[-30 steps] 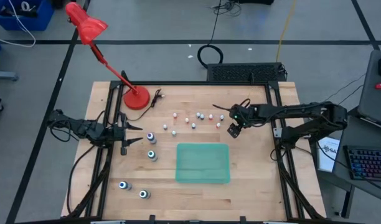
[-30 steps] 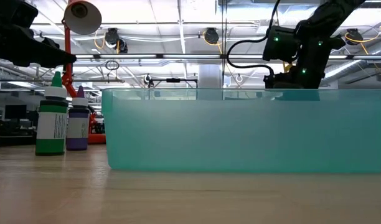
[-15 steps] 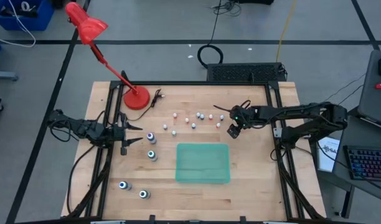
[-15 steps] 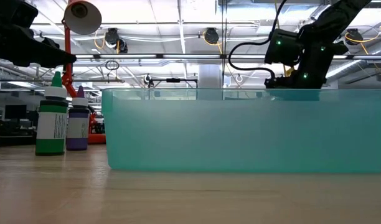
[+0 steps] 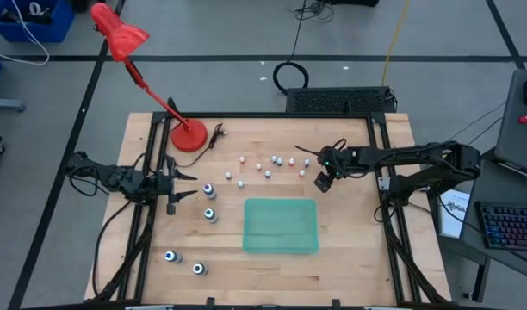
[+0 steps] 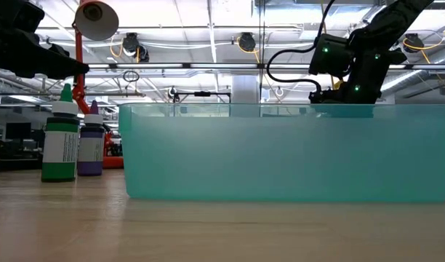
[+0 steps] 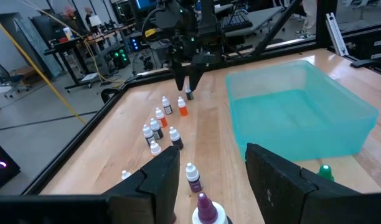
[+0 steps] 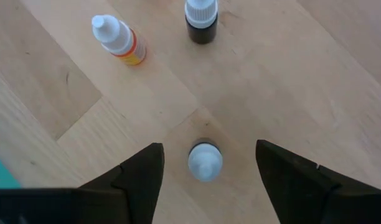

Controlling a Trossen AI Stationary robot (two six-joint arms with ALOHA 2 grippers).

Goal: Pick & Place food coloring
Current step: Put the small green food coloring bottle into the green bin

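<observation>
The food coloring is a loose group of tiny bottles (image 5: 268, 168) standing upright on the wooden table beyond the teal bin (image 5: 281, 226). Slightly bigger bottles (image 5: 209, 202) stand near the left side. My right gripper (image 5: 324, 180) points steeply down over the group's right end. It is open, its fingers on either side of one pale-capped bottle (image 8: 205, 162) with a gap on each side. An orange-labelled bottle (image 8: 119, 40) and a dark one (image 8: 201, 18) stand beyond it. My left gripper (image 7: 212, 151) waits open at the table's left edge, just behind a purple-topped bottle (image 7: 206, 208).
The teal bin (image 6: 281, 153) sits in the middle toward the near edge and hides the small bottles in the low view. A red desk lamp (image 5: 189, 135) stands at the far left. Green-topped (image 6: 60, 138) and purple-topped (image 6: 90, 145) bottles stand left of the bin.
</observation>
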